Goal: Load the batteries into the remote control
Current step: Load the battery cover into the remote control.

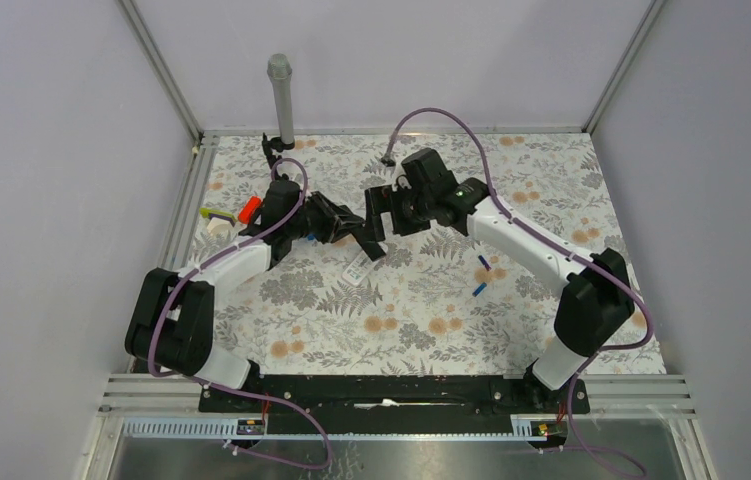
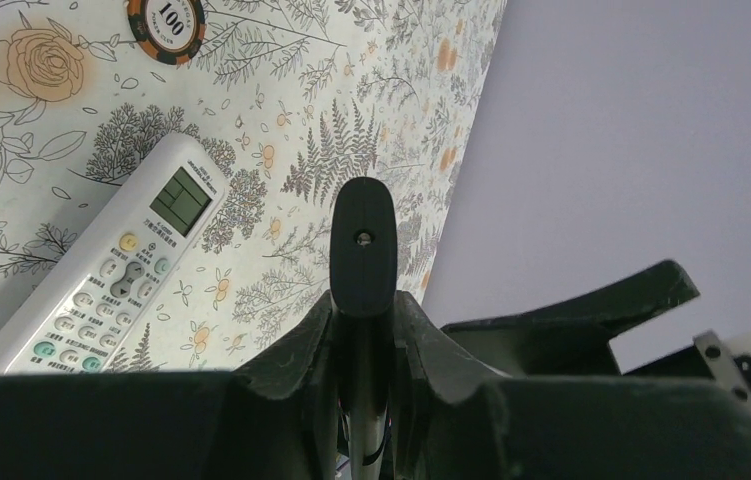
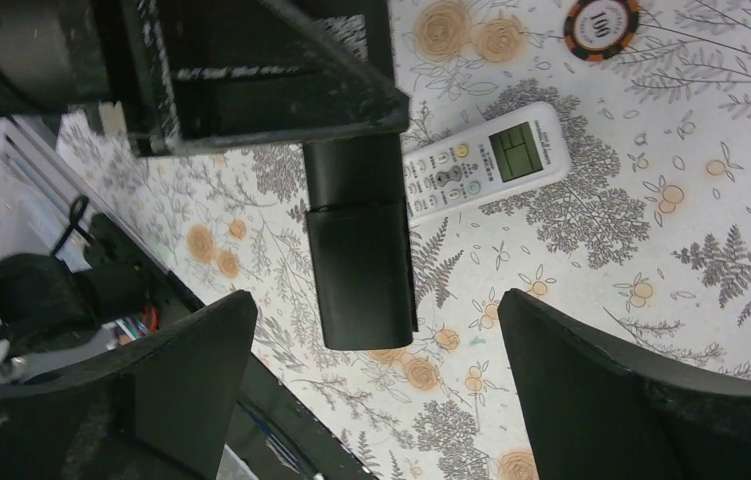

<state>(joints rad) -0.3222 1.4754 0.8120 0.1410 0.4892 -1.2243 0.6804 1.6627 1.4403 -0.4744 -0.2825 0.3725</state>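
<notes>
The left gripper (image 1: 339,222) clamped one end of a black remote (image 3: 361,260) and held it in mid-air above the floral table (image 1: 591,200), apparently to present its free end to the other arm. The right gripper (image 3: 376,300) faced it with jaws spread wide, one on each side of that free end and touching neither edge. It seemed placed to work at the seam across the body, likely the battery cover. Two blue batteries (image 1: 479,289) lay on the table well to the right of the right gripper, beside its forearm, not yet picked up. A white remote (image 2: 101,285) lay face up below both grippers, near a poker chip (image 2: 166,20).
</notes>
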